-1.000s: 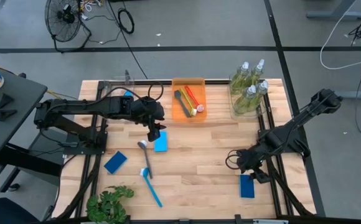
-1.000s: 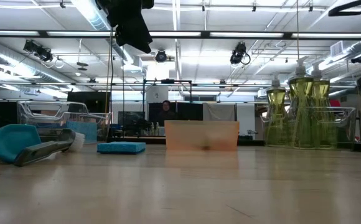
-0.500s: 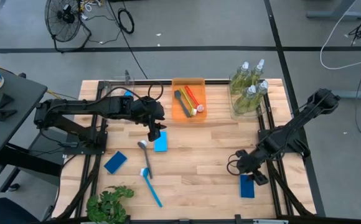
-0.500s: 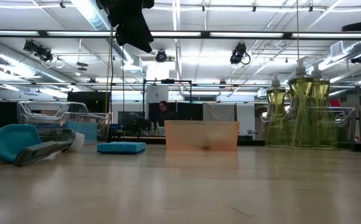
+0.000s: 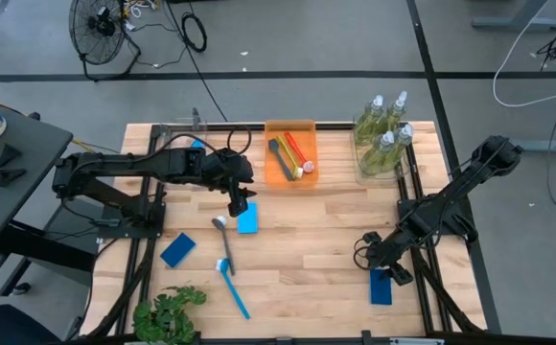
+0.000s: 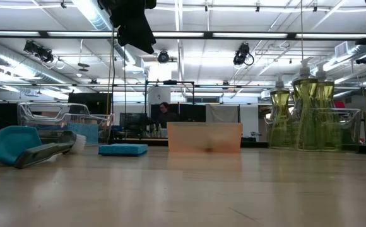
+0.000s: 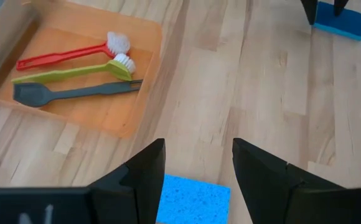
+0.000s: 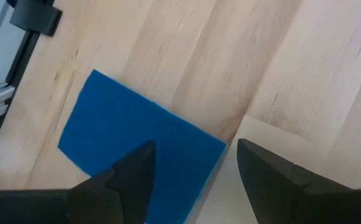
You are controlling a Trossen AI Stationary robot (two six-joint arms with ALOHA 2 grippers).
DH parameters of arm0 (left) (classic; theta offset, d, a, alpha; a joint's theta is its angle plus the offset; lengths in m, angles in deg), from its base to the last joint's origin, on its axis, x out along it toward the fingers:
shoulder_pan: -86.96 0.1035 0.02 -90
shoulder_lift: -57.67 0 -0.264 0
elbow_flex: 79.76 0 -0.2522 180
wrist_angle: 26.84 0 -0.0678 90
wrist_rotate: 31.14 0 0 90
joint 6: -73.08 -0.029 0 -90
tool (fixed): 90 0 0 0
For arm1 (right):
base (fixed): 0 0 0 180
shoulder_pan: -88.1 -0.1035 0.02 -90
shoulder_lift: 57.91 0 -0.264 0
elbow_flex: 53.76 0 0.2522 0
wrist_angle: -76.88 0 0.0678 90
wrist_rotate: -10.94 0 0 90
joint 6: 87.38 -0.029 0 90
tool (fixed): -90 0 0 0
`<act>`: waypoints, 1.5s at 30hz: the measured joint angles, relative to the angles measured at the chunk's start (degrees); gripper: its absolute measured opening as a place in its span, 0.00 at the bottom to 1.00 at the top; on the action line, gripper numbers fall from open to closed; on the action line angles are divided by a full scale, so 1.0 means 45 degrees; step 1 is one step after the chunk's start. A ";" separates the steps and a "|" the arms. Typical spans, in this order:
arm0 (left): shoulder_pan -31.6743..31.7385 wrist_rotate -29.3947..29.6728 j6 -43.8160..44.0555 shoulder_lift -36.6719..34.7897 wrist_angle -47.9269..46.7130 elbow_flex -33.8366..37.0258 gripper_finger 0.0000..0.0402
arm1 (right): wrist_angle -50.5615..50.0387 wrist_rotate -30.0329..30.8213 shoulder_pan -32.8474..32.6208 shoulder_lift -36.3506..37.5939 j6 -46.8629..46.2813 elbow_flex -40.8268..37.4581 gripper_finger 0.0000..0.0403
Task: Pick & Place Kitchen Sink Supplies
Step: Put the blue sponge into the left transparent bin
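Sponges are the step in hand: the right gripper (image 5: 378, 261), spread wide and empty, hovers over the dark-blue sponge (image 5: 381, 287) at the desk's (image 5: 316, 240) near right corner, seemingly needing to descend and close; the left gripper (image 5: 239, 204), also wide, hangs above the light-blue sponge (image 5: 248, 220).

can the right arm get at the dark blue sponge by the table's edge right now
Probably yes. The right gripper hangs open just over the dark blue sponge, and nothing lies between them on the table.

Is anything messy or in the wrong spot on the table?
Nothing is spilled or broken. Three sponges and two brushes, one blue and one grey, lie loose on the table, not yet put away.
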 joint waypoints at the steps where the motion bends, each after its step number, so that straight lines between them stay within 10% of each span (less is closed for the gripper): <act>1: 0.0000 0.0000 0.0000 0.0000 0.0000 0.0000 0.48 | 0.0100 0.0002 0.0000 0.0000 0.0006 -0.0068 0.56; 13: 0.0000 0.0002 0.0073 0.0000 -0.0009 0.0000 0.48 | 0.1714 -0.0012 0.0005 0.0015 0.0105 -0.0925 0.55; 45: 0.0010 0.0005 0.0335 0.0005 -0.0010 0.0005 0.48 | 0.1956 -0.0134 0.0010 0.0005 0.0220 -0.0940 0.01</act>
